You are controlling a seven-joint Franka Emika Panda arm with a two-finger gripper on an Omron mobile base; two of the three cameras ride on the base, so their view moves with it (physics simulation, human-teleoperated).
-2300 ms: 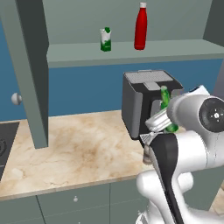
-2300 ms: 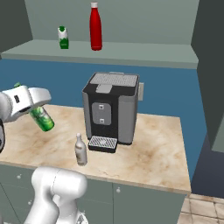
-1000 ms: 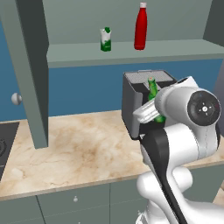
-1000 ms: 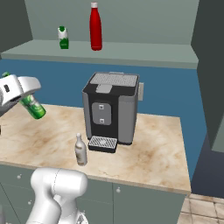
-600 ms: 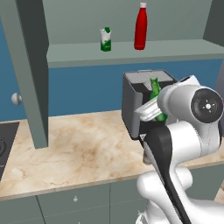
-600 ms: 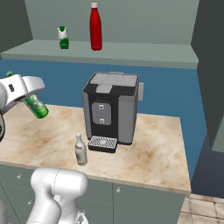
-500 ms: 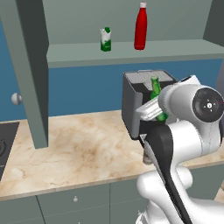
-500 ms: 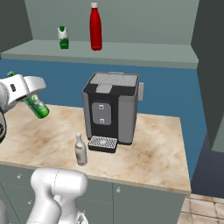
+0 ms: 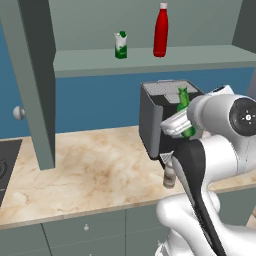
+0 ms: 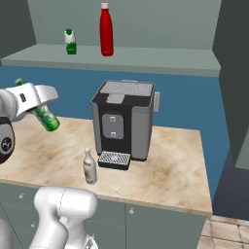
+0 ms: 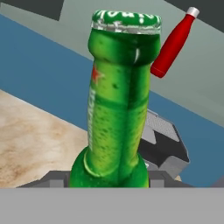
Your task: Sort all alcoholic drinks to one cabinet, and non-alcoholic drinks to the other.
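The green bottle (image 10: 46, 118) is tilted in the air above the counter (image 10: 165, 165), held tight by the gripper (image 10: 40, 108). The pale bottle (image 10: 89, 168) stands by the coffee machine (image 10: 124, 121). The red bottle (image 10: 106, 30) and the little carton (image 10: 70, 42) stand up on the open cabinet's shelf (image 10: 146, 57).

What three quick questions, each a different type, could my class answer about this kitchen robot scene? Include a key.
1. True or false: the gripper holds the green bottle tilted above the counter.
2. Which stands beside the red bottle on the cabinet shelf? A carton; B mug; C kettle.
3. Fill in: the pale bottle stands in front of the ____ machine.

Key: 1 true; 2 A; 3 coffee.
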